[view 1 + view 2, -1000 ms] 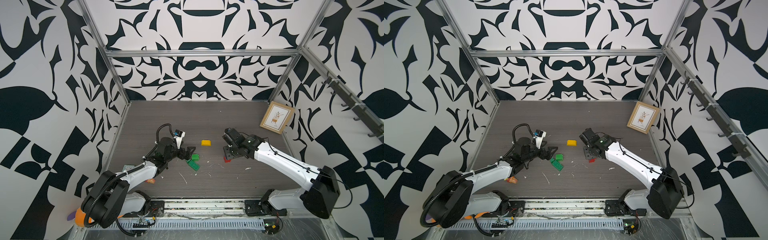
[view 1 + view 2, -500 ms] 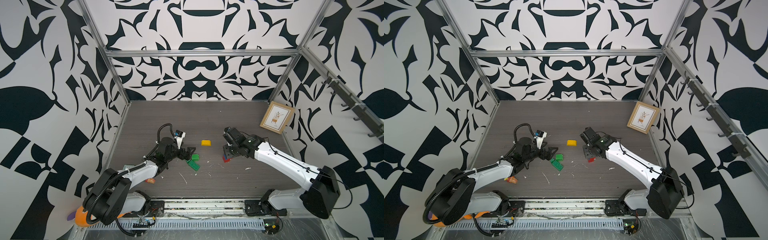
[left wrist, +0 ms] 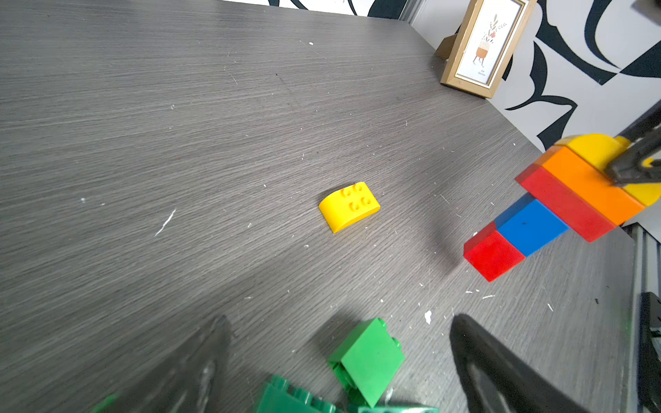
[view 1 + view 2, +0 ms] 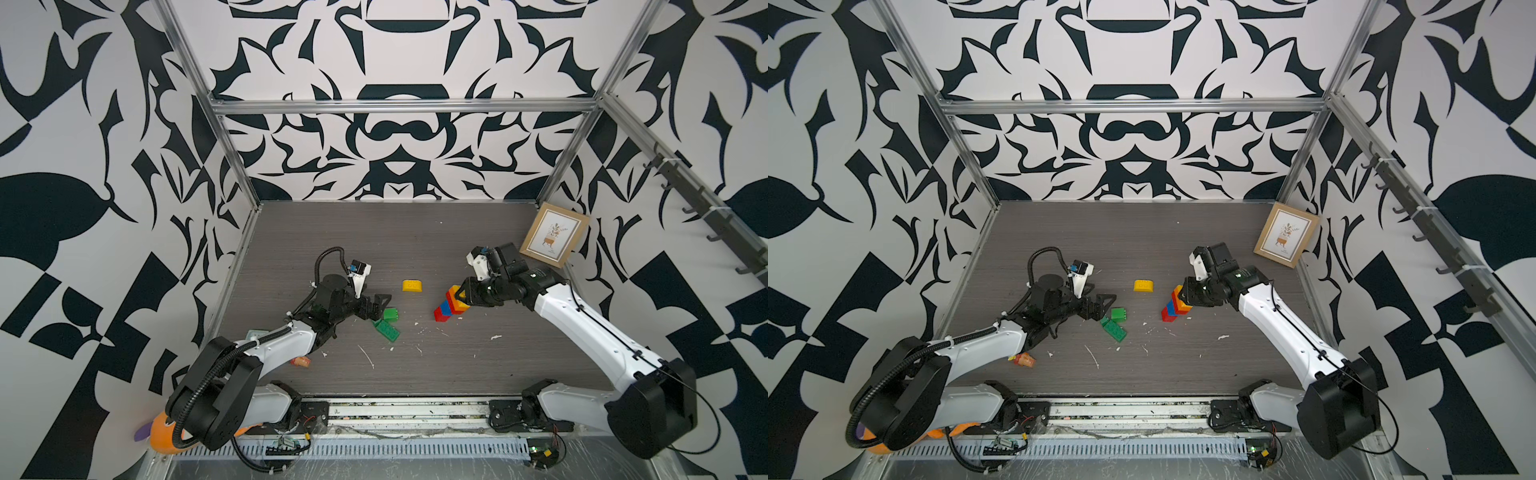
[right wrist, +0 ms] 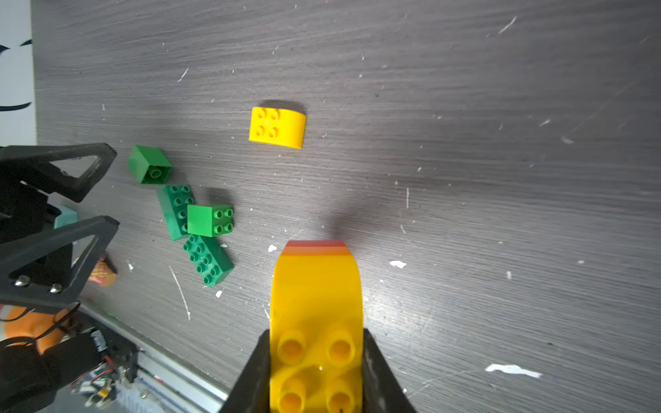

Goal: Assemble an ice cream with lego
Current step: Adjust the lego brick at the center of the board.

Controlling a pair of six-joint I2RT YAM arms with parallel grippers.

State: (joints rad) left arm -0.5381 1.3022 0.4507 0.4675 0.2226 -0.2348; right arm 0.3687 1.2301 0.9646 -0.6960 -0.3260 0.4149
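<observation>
Gripping the stack (image 4: pixel 448 306) by its yellow dome end with the right gripper (image 4: pixel 460 296), jaws narrow against the dome's two sides, studs showing between them. Slanting down and away from that gripper toward the left gripper (image 4: pixel 376 306), long axis running yellow, orange, red, blue, red. Cannot tell whether the low red end touches the desk (image 4: pixel 415 241).

Spread wide at the left gripper, nothing between the fingers. Just ahead of its fingertips, four green bricks (image 5: pixel 209 220) in a loose clump, two long and two cube-like, one cube tipped with its hollow underside showing.

Between the two grippers and a little beyond them, the loose dome (image 4: pixel 412 286), flat on the desk, studs up, apart from everything.

Beyond both grippers, bare desk open to the back wall. Beyond the right gripper, a frame (image 4: pixel 555 237) leaning at the side wall by the desk edge. Tiny print under its plant drawing, too small to read.

Behind the left gripper, beside its arm, a wrapper (image 4: pixel 1025 359).
</observation>
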